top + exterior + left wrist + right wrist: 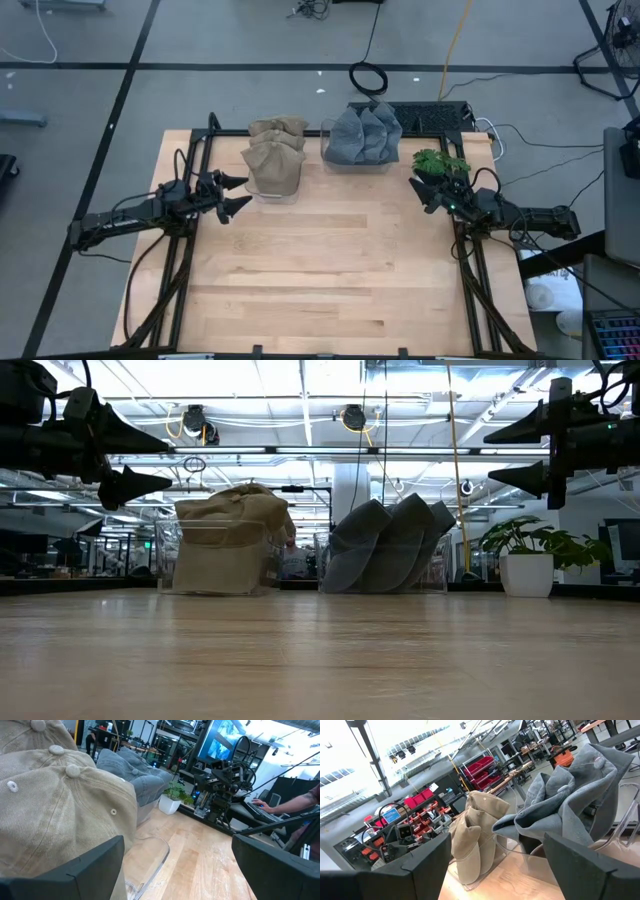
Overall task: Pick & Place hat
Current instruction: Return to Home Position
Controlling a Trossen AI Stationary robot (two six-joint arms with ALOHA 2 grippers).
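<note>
Brown caps (275,155) piled in left transparent bin (268,198). Left gripper (246,192) beside it, right gripper (420,196) near bench right edge: both spread wide, nothing held.

both arms are matte black throughout. the left arm (120,222) and the right arm (530,215) are built of slim, boxy links with bulkier housings at the joints. thin black cables (180,163) loop loosely above the wrists. the left gripper (240,192) and the right gripper (420,195) each carry two fingers tapering to sharp, wedge-like points. close up, the fingers (75,870) show broad, flat, angular faces with a dull finish.
</note>
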